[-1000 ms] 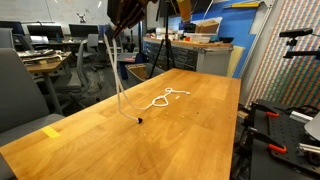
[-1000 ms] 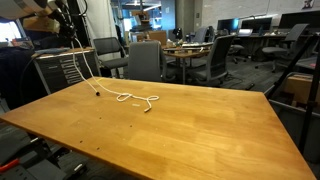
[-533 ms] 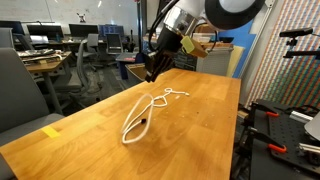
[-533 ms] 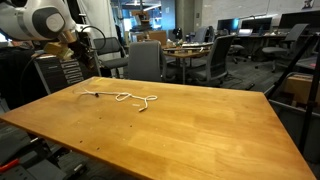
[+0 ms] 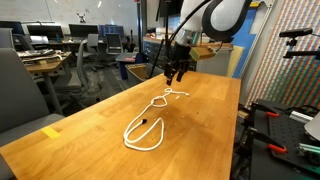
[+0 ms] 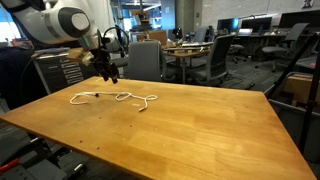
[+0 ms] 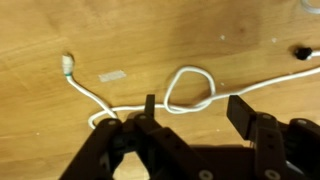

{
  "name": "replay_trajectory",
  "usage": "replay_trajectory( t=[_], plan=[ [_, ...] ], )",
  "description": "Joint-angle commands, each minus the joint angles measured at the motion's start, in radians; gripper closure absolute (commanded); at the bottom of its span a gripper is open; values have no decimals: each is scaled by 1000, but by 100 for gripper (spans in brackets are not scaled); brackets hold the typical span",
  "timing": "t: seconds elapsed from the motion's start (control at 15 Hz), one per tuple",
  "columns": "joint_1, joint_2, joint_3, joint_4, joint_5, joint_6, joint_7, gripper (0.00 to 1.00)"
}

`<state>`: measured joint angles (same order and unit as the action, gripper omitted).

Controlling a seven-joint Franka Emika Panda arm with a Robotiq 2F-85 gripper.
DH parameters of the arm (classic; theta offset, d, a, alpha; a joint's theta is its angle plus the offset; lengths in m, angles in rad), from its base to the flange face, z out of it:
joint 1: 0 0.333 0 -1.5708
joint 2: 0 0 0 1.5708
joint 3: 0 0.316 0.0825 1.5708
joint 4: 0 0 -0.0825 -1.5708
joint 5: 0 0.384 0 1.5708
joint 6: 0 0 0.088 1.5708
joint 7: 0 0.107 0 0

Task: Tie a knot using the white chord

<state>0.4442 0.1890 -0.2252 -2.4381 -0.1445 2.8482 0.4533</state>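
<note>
The white chord (image 5: 146, 127) lies slack on the wooden table (image 5: 200, 120), with a wide loop at its near end and a small crossed loop (image 5: 166, 97) farther back. In the other exterior view the chord (image 6: 112, 97) runs along the table's far left part. My gripper (image 5: 176, 73) hovers just above the small loop, also seen above the chord as the gripper (image 6: 109, 72). In the wrist view the gripper (image 7: 195, 108) is open, with nothing between its fingers (image 7: 240, 110). The small loop (image 7: 188, 90) lies on the wood below, one chord end (image 7: 67, 65) to the left.
A yellow tape patch (image 5: 52, 131) marks the table's near left corner. A strip of clear tape (image 7: 112, 75) sticks to the wood near the chord. Office chairs (image 6: 145, 60) and desks stand behind the table. Black and red equipment (image 5: 270, 125) sits off one table edge.
The gripper held the chord between its ends high, then let it go and opened. The chord fell into a wide loop on the table. The arm came down over the small loop.
</note>
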Motion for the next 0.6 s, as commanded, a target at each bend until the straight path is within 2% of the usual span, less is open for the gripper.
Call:
replay_trajectory(
  t=[0.0, 0.2, 0.27, 0.4, 0.53],
  plan=[
    [-15, -53, -42, 6, -277, -219, 239, 0],
    [-100, -67, -1, 4, -407, -395, 376, 0],
    [-137, -36, 53, 9, -360, -318, 307, 0],
    [-178, -36, 82, 7, -369, -331, 316, 0],
    [-185, -32, 100, 7, -368, -331, 315, 0]
  ],
)
